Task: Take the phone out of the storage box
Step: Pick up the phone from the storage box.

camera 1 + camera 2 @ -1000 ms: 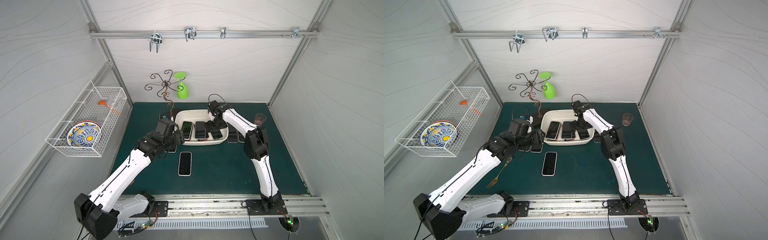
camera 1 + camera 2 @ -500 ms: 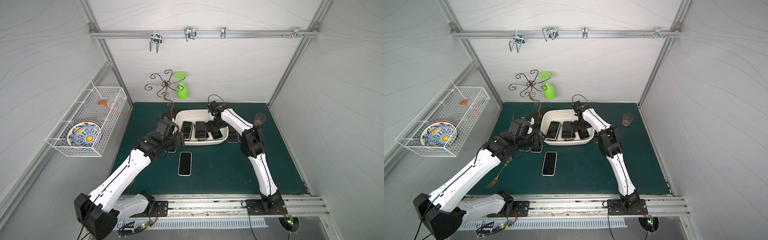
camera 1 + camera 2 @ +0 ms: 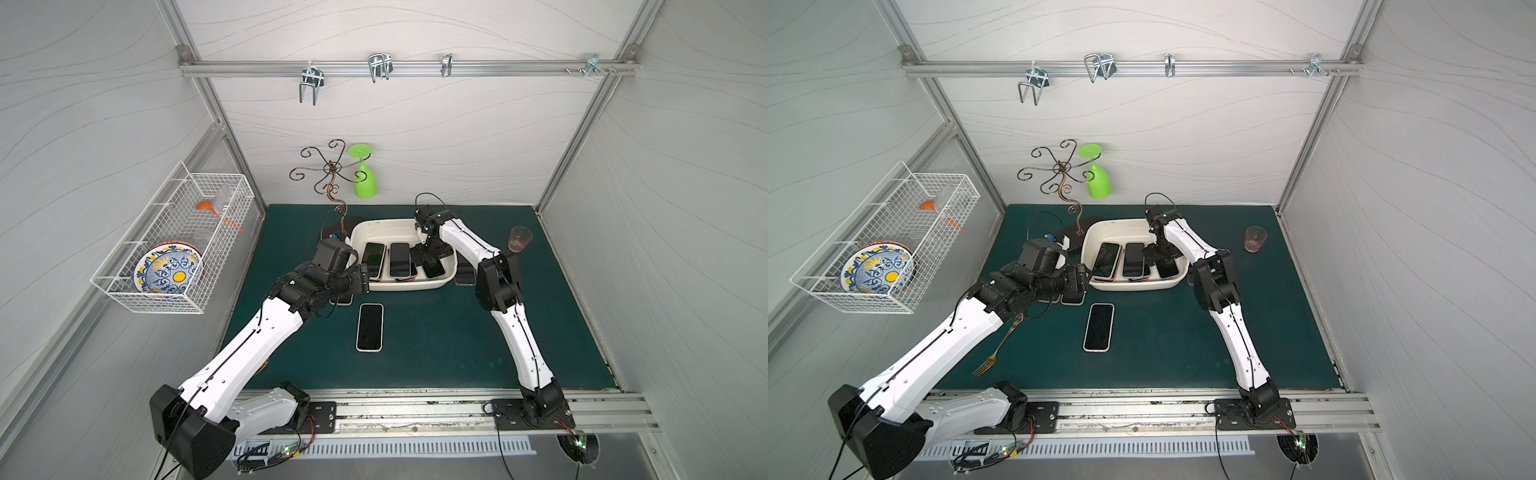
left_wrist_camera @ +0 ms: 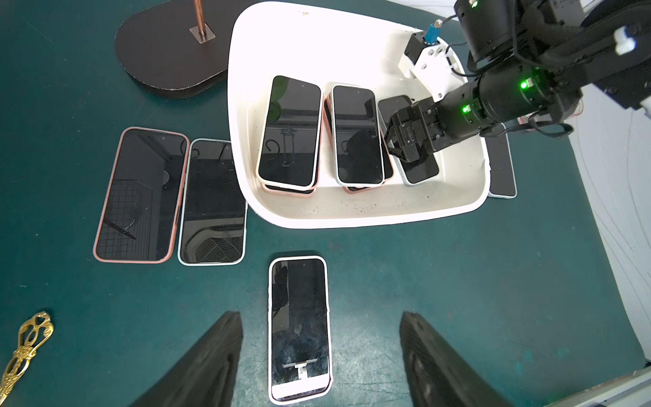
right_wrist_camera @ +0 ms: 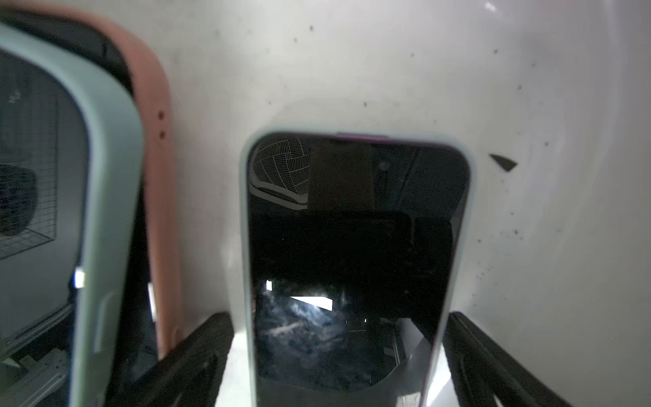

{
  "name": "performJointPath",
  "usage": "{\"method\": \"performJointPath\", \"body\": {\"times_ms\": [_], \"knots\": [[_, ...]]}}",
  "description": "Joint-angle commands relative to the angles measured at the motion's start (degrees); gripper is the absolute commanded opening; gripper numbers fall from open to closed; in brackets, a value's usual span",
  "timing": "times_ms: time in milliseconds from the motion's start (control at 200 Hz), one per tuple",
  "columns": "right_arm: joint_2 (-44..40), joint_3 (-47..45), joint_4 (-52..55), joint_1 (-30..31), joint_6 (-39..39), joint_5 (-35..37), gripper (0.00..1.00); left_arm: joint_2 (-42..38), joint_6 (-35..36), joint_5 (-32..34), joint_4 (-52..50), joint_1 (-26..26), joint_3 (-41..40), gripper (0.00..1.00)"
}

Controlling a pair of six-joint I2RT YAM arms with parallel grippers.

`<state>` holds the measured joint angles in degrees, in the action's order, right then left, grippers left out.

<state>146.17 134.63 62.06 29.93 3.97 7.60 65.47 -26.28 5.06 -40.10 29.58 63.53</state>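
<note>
Your right gripper (image 5: 338,338) is down inside the box (image 3: 376,226), at its right end. Its jaws are spread as wide as they go, straddling a phone (image 5: 352,246) in a pale case. In the right wrist view there's a finger (image 5: 197,352) off each long edge, with a sliver of white box floor showing beside one. So you're around the phone, not clamped on it. It lies flat on the box floor, screen up and dark, so it's not out yet.

Next to it in the box you've got a middle stack (image 4: 357,135), pale case on a pink one. Then there's a left stack (image 4: 290,130), white case on pink.

Your left gripper (image 4: 320,317) is wide open too and holding nothing. It hovers over the mat (image 3: 436,345), just off the box's near left corner. A white phone (image 3: 370,327) lies on the mat near it, clear of the box.

Also on the mat are a pink phone (image 4: 141,195) and a pale phone (image 4: 213,202), side by side and touching, left of the box. The pale one sits partly under the rim. One more, the far phone (image 4: 502,165), lies just past the box's right side. A gold fork (image 3: 998,349) lies on the mat's left side, and a cup (image 3: 519,239) stands near its right edge.
</note>
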Motion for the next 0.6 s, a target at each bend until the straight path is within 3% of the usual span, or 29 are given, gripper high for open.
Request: {"method": "performJointPath", "body": {"times_ms": [0, 190, 520, 590], "knots": [[4.62, 2.44, 4.78, -1.50, -1.74, 0.76, 0.99, 1.23, 1.01, -1.13, 1.87, 0.02, 0.19, 0.75], [6.49, 1.84, 5.62, -2.31, -2.12, 0.83, 0.91, 2.19, 1.06, -1.81, 2.10, -0.31, 0.55, 0.75], [4.82, 1.27, 3.75, -2.45, -1.09, -1.45, 0.63, 2.02, 0.47, -2.42, 2.56, -0.41, -0.12, 0.74], [3.37, 0.57, 2.55, -2.25, -0.57, -2.48, 0.52, 1.62, 0.22, -2.66, 2.87, -0.47, -0.62, 0.74]]}}
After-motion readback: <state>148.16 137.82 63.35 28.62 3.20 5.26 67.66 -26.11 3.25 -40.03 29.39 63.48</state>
